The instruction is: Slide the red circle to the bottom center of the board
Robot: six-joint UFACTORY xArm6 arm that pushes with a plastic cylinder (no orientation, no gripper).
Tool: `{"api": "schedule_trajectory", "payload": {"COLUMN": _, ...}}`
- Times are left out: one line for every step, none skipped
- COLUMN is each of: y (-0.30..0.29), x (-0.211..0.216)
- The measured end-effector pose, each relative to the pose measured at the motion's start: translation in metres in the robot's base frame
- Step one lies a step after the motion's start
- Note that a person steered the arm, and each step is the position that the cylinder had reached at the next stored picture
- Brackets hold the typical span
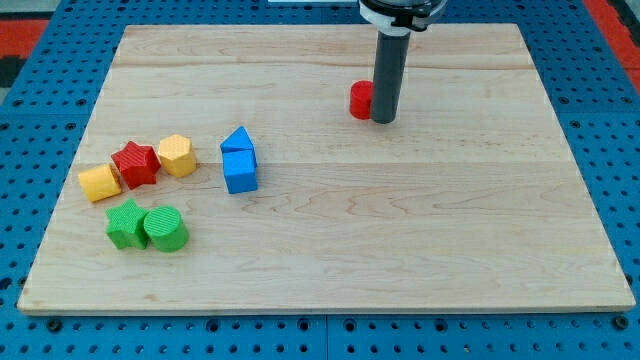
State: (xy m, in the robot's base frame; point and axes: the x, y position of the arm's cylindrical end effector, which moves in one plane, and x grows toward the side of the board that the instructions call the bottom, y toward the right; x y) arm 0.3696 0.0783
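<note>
Presently: red circle (360, 99), upper board (420, 250). Tip (384, 120) touches its right side, holding nothing, seemingly poorly placed for pushing it bottomward.

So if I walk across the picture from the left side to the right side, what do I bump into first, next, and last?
Yellow block → red star → yellow hexagon block → blue blocks → red circle → my tip, touching the circle's right side. The two green blocks sit under the red and yellow ones, so I left them out.
</note>
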Motion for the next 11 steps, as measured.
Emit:
{"api": "schedule_trajectory", "payload": {"y": 0.015, "x": -0.039}}
{"api": "schedule_trajectory", "payload": {"y": -0.040, "x": -0.057}}
{"api": "schedule_trajectory", "payload": {"y": -0.077, "x": -0.050}}
{"api": "schedule_trajectory", "payload": {"y": -0.064, "x": -0.036}}
{"api": "schedule_trajectory", "payload": {"y": -0.018, "x": -0.031}}
{"api": "schedule_trajectory", "payload": {"y": -0.103, "x": -0.023}}
{"api": "schedule_trajectory", "payload": {"y": -0.104, "x": 0.000}}
{"api": "schedule_trajectory", "payload": {"y": -0.013, "x": -0.006}}
{"api": "schedule_trajectory", "payload": {"y": 0.047, "x": -0.002}}
{"api": "schedule_trajectory", "payload": {"y": -0.030, "x": 0.053}}
{"api": "schedule_trajectory", "payload": {"y": -0.047, "x": 0.101}}
